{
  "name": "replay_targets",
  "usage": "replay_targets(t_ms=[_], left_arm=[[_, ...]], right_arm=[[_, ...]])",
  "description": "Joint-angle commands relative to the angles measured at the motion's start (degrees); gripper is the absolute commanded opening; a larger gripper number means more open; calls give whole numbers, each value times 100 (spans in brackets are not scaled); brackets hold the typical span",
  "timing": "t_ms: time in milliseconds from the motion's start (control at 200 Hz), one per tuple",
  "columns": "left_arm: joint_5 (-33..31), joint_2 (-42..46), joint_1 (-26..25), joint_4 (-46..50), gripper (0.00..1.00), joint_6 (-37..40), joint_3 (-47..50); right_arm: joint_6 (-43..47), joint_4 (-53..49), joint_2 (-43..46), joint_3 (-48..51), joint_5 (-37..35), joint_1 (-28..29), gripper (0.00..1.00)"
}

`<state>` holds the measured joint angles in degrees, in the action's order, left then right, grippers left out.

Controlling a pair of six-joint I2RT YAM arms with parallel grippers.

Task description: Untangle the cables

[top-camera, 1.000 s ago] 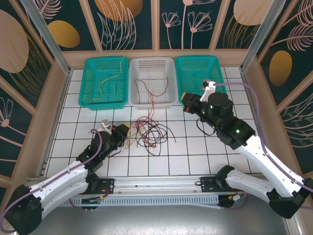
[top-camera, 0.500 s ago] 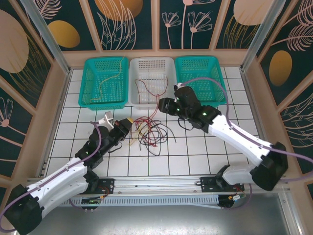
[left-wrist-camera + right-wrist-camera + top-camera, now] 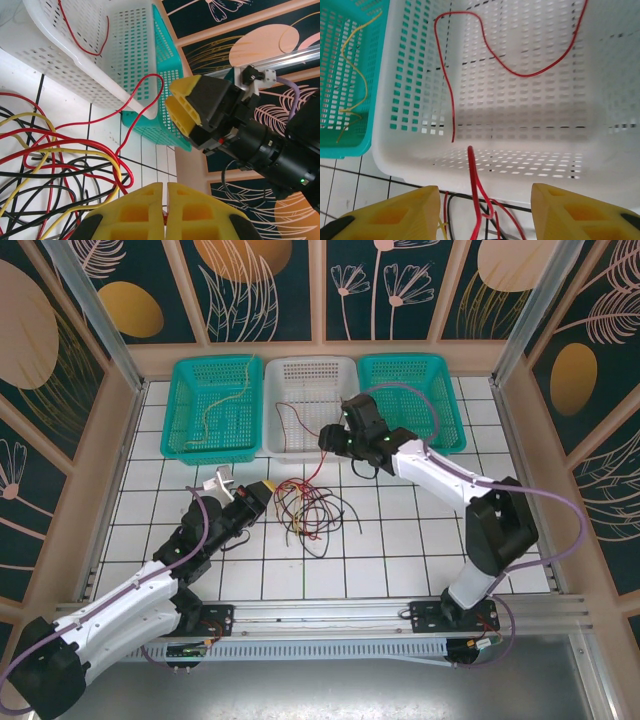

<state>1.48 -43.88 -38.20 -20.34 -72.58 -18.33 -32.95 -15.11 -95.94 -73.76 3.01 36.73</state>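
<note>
The tangle of thin red, yellow and black cables (image 3: 310,508) lies mid-frame on the white tiled table (image 3: 400,540), one red strand (image 3: 318,468) running up-frame to the white plastic basket (image 3: 275,410). My right end effector (image 3: 328,443), swung in from the right, hangs wide open astride that strand. The left end effector (image 3: 262,490) is pinched shut at the tangle's left edge.

Your three views overlap mid-table.
You look down from behind the arm bases over the white tiled table (image 3: 400,540); both wrist cameras sit close to the white perforated plastic basket (image 3: 520,100), right peering in, left low beside it.
</note>
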Motion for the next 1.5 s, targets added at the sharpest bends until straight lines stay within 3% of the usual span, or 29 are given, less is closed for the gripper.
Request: replay_targets(t_ms=[0, 130, 215, 380, 496, 626, 896, 1006, 1101, 1236, 1351, 1497], left_arm=[[91, 37, 6, -139, 0, 108, -48], [38, 55, 5, -129, 0, 87, -40], [12, 64, 5, -121, 0, 81, -30], [-266, 221, 9, 278, 0, -175, 124], [-694, 460, 5, 995, 0, -834, 491], [-655, 615, 9, 737, 0, -1470, 1127], [-729, 407, 7, 527, 0, -1522, 1249], [-688, 413, 5, 581, 43, -1533, 1247], [-868, 705, 11, 1022, 62, -1391, 1105], [-1036, 1092, 11, 1558, 72, -1120, 914], [-1010, 1153, 16, 1775, 73, -778, 650], [-1042, 931, 14, 2018, 75, 377, -330]], right_arm=[[181, 270, -313, -341, 336, -5, 49], [167, 254, -619, -476, 419, -65, 38], [165, 329, -673, -482, 440, -101, 18], [250, 375, -283, -524, 335, -109, 0], [242, 500, 418, -337, 366, -78, 0], [140, 533, 1222, -265, 447, 47, 0], [719, 67, 2026, -1007, -54, 844, 0], [1413, -203, 2062, -1375, -541, 1295, 0], [1825, -396, 2065, -1589, -925, 1542, 0], [2374, -492, 2045, -1779, -1399, 1793, 0], [2805, -293, 2075, -1694, -2132, 2104, 0], [3226, 120, 2147, -1461, -2565, 2417, 0]])
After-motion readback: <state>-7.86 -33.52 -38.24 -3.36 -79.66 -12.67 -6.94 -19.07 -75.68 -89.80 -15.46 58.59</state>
